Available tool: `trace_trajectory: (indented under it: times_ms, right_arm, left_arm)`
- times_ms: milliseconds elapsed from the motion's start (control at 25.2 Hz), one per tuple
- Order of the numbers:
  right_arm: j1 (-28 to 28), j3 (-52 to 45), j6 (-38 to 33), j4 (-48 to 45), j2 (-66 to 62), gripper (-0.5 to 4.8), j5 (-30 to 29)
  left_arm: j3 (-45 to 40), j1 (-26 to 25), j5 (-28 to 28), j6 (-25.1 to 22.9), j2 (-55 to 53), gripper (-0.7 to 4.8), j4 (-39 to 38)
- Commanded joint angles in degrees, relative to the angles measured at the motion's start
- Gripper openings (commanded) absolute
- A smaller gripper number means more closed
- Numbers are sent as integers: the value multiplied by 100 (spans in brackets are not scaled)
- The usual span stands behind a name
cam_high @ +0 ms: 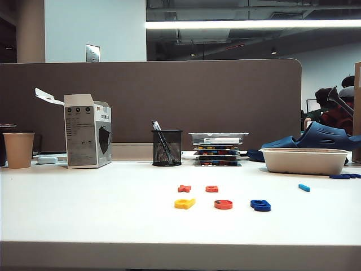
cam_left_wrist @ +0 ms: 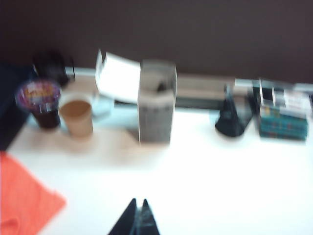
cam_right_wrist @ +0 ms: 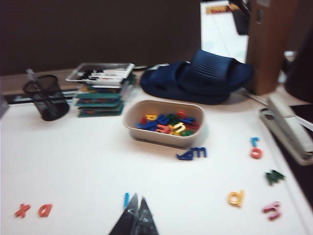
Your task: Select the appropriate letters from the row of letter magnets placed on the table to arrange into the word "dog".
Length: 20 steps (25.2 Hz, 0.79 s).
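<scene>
the d, o and g lie in a front row on the tabletop, spelling dog. left end effector and right end effector hang closed, empty, above the tabletop; best pull clear without brushing them.

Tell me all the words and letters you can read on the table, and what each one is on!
"d": yellow magnet, front row.
"o": red-orange ring magnet, beside it.
"g": dark blue magnet, at the end of the row.
"x": red-orange magnet, behind them.
Print on the white carton: too small to read.
Cup label in the left wrist view: blurred.
</scene>
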<state>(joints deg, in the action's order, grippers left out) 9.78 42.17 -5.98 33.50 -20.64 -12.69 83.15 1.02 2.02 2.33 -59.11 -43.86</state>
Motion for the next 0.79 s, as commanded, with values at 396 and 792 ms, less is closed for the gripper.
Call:
trace_trajectory:
  times_ms: [396,792]
  right_arm:
    - [-15,-1281,-308,-999,575,-4,-389]
    - [-15,-2369,-304,-2118,949,-4,-245]
  left_arm:
    - [-2988,31,17,-20,3235,-6,776]
    - [-5060,31,35,-186,5351,-6,1963]
